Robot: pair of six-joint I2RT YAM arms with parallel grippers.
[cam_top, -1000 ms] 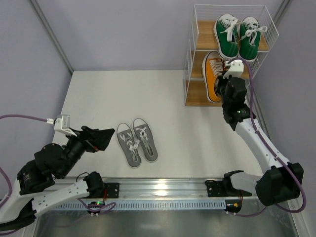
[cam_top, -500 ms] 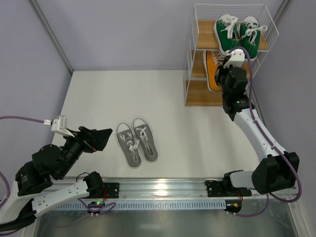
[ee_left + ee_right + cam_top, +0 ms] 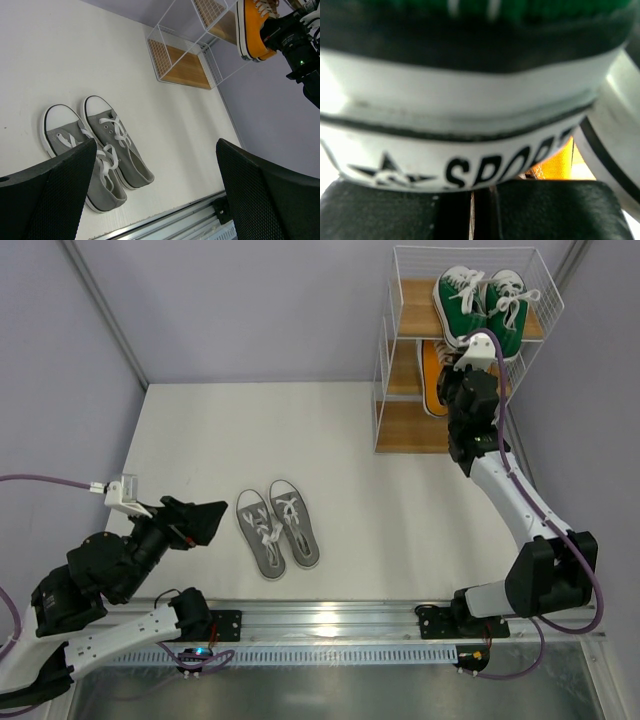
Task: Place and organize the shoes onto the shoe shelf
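The grey shoes [image 3: 277,530] lie side by side on the table, also in the left wrist view [image 3: 95,150]. The green shoes [image 3: 480,310] stand on the top board of the shoe shelf [image 3: 410,425]. My right gripper [image 3: 462,373] is at the middle tier, shut on an orange shoe [image 3: 431,375], which shows from the side in the left wrist view [image 3: 250,30]. In the right wrist view the gripper [image 3: 480,210] sits just under a green shoe's white heel sole [image 3: 470,100]. My left gripper [image 3: 195,522] is open and empty, above the table left of the grey shoes.
The shelf [image 3: 182,72] stands at the table's far right, against the right wall; its bottom board is bare. A metal rail [image 3: 330,620] with both arm bases runs along the near edge. Walls close in the table at the back and on both sides.
My right gripper has moved up and in towards the shelf, carrying the orange shoe deeper into the middle tier. The left arm has hardly moved.
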